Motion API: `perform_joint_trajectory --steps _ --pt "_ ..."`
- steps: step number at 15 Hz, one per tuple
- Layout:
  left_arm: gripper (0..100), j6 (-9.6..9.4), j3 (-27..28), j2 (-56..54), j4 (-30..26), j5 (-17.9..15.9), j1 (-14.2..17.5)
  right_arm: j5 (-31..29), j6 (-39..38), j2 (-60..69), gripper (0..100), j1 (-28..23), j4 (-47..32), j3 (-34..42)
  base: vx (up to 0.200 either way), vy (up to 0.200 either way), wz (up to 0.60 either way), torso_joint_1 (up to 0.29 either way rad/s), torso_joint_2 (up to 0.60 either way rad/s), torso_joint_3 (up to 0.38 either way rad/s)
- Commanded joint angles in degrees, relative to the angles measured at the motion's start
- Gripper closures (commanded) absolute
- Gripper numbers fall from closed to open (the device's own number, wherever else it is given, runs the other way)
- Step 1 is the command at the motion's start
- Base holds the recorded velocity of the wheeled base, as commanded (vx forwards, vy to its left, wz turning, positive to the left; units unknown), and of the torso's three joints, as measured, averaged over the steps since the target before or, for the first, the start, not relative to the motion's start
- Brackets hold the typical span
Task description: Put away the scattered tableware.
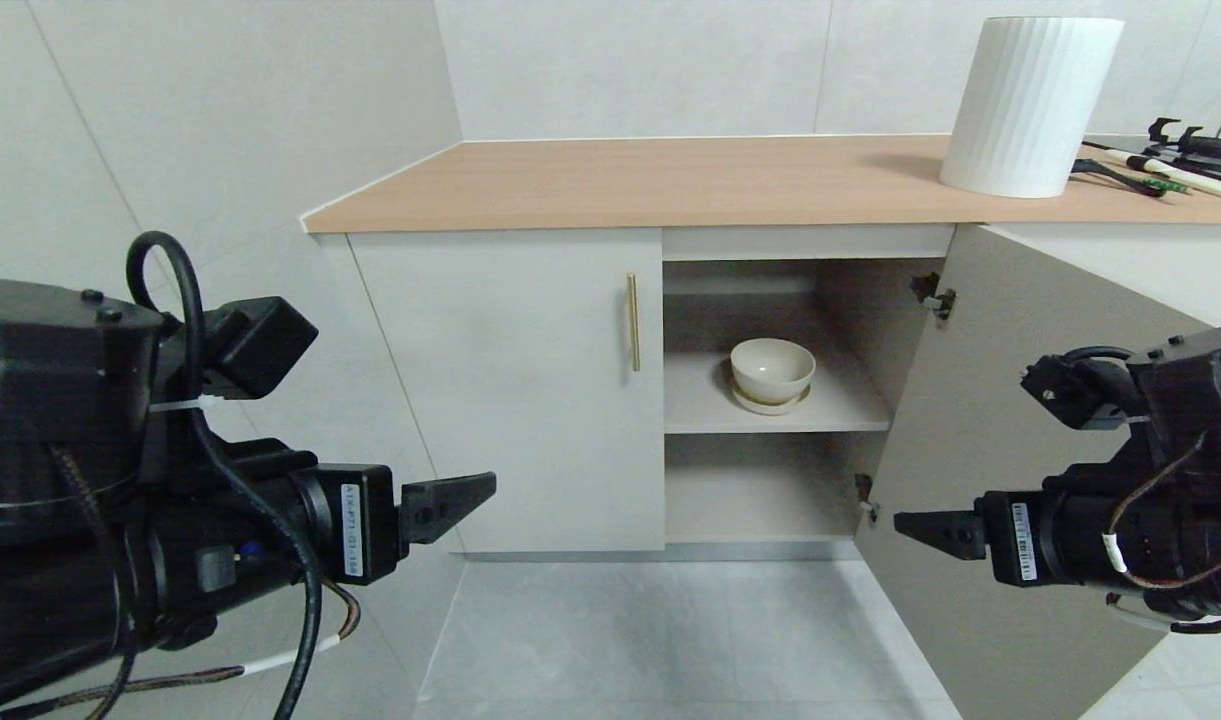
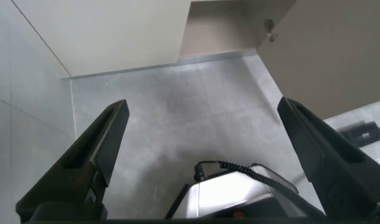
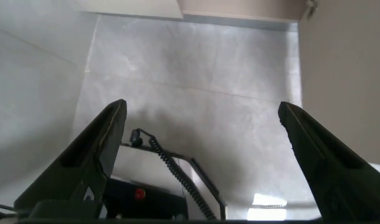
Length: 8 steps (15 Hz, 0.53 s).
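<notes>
Ceramic bowl (image 1: pixel 772 368) on plate (image 1: pixel 767 405), middle of shelf (image 1: pixel 850 405) — likely brittle, slick, light | pinch across rim | left gripper (image 1: pixel 460 500), right gripper (image 1: pixel 915 525) — jaws wide, empty

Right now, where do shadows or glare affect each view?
Head view: the ribbed white container throws a soft shadow on the countertop; the bowl sits in the dimmer open cabinet. Right wrist view: a bright reflection on the floor tiles. Left wrist view: a soft shadow on the floor tiles.

The bowl (image 1: pixel 772 368) sits on what seems a saucer (image 1: pixel 770 407), on the upper shelf (image 1: pixel 855 405) inside the cabinet (image 1: pixel 510 390); its open door (image 1: pixel 1000 400) stands to the right.
</notes>
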<state>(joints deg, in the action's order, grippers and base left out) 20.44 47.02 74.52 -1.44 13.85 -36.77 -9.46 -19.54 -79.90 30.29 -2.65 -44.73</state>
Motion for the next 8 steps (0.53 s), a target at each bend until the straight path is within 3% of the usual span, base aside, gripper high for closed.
perform_joint_trajectory --steps 1,4,8 --pt "0 0.03 -0.09 0.19 0.03 -0.05 -0.06 0.06 0.03 0.44 0 0.12 -1.13 0.17 0.000 -0.200 0.00 0.012 0.01 0.002" --pt "0 0.03 -0.09 0.19 0.03 -0.14 -0.06 0.50 1.70 4.05 0 0.20 -7.46 -0.54 0.000 -0.200 0.00 0.007 0.00 0.004" --pt "0 0.03 -0.26 0.63 0.12 -0.14 -0.06 0.32 2.40 8.79 0 0.12 -26.27 -8.97 0.000 -0.200 0.00 0.002 0.00 0.002"
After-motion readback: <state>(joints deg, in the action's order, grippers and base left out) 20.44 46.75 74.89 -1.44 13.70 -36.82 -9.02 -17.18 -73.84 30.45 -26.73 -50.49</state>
